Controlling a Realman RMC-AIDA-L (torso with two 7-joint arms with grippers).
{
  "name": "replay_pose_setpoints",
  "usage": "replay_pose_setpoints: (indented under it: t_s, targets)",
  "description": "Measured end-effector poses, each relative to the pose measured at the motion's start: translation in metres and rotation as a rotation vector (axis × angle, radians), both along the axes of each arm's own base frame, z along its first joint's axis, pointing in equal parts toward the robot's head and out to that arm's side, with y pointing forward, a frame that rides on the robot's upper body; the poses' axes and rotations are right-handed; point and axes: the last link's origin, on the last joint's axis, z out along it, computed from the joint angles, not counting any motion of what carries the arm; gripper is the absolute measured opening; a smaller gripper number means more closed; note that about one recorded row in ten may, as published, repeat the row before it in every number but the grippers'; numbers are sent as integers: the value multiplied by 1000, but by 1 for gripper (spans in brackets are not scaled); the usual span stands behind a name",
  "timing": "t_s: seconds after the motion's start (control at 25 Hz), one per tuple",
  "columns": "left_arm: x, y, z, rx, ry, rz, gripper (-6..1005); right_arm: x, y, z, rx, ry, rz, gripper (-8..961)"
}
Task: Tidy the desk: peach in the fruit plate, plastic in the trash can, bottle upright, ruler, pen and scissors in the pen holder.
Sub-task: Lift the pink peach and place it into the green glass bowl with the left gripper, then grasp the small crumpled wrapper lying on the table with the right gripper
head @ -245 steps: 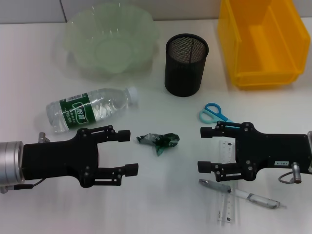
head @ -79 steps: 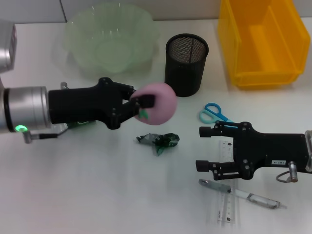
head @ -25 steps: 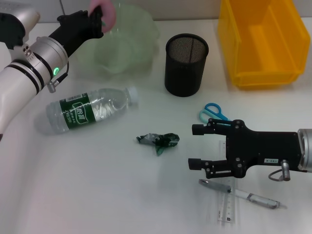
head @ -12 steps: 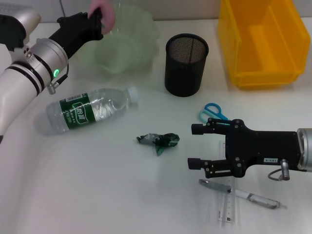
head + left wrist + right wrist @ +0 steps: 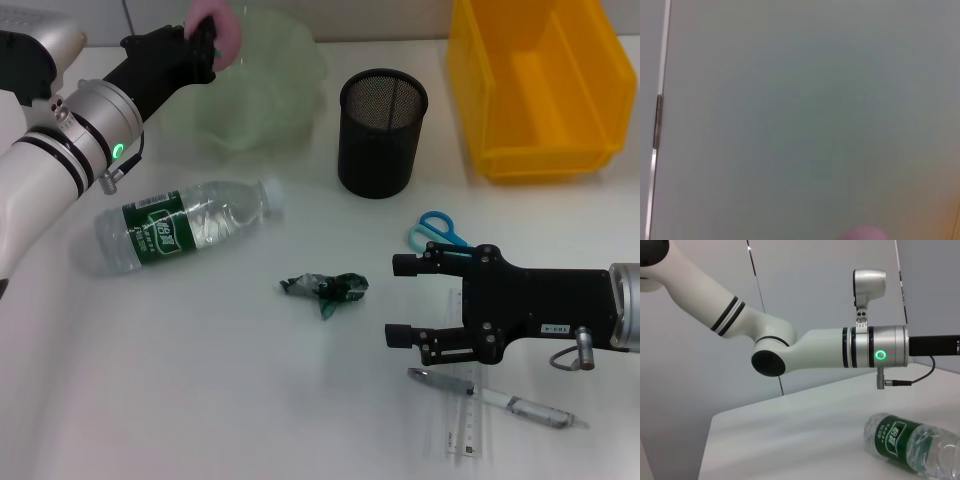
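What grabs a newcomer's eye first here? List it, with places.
The pink peach stands out, clamped in the left pincer over the rim of the pale green fruit plate at the far left. Next comes the bright yellow bin at the far right. The right pincer hangs open beside the blue-handled scissors.

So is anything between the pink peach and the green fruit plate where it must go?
Nothing visible blocks it. The left end effector holds the pink peach above the far left rim of the translucent green fruit plate, and the plate's inside looks empty.
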Motion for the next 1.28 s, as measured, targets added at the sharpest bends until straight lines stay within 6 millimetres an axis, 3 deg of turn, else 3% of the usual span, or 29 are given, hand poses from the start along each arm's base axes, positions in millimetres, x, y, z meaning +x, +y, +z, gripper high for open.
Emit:
replay_pose_setpoints:
  t_s: [0.2,0.44,1.08,1.28]
  targets:
    - [1,0,-2,-6,-3,-1,232,0,0,0,0,0,0,818]
    - [2,0,-2,-6,-3,-3,440,0,0,0,-1,1,1,818]
    - [2,0,-2,-7,-10,0,859,0,0,0,-1,1,1,819]
    - [2,0,-2,-7,-11,0,858,0,0,0,-1,2,1,819]
